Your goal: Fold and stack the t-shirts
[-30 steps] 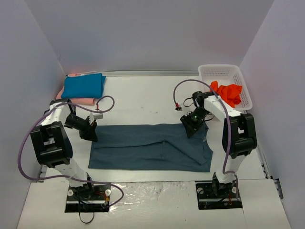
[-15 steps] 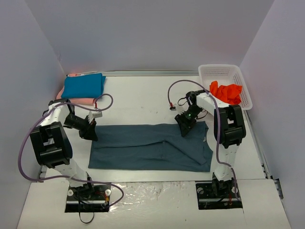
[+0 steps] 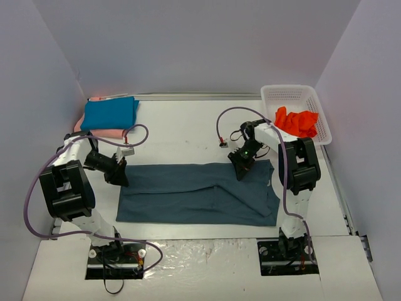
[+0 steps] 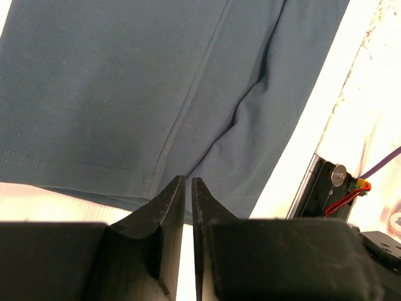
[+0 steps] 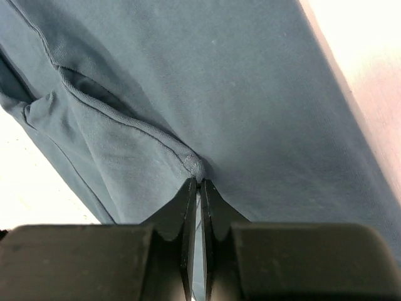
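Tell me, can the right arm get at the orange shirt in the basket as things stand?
Probably, but not right away. The orange shirt lies uncovered in the basket, just beyond the right arm, yet its fingers are pinched shut on the blue-grey shirt and would have to let go first.

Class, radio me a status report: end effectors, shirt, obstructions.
Left end effector shut, empty, above slate shirt's left edge. Right end effector shut on shirt, in from far edge. Shirt flat. Nothing blocking.
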### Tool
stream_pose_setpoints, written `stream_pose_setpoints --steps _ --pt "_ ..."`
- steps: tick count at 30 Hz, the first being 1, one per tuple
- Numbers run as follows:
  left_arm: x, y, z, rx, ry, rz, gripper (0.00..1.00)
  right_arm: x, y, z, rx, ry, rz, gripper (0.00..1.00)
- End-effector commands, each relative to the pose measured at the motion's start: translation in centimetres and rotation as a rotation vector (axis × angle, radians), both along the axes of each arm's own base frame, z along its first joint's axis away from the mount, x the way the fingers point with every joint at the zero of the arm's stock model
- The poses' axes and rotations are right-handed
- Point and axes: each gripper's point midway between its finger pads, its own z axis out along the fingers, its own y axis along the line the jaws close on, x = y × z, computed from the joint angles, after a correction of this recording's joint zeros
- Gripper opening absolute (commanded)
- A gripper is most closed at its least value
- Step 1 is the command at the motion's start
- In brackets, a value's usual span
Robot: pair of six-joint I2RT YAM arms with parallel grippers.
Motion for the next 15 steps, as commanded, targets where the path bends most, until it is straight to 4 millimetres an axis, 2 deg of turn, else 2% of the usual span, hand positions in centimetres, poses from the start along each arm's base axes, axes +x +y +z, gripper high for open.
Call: stream_pose_setpoints --steps 1,7,15 --pt "-0.1 -0.5 0.7 -0.049 -0.006 0.007 0.09 -0.7 0.4 0.6 0.01 0.036 0.012 0.0" --pt "0.0 -0.5 1.1 -0.052 -0.017 0.006 0.08 -1.1 0.5 2.1 0.006 0.008 0.019 0.0" --pt "0.3 -0.6 1.9 -0.057 -0.036 0.017 0.08 -3.7 0.8 4.4 -0.006 0.001 0.082 0.0"
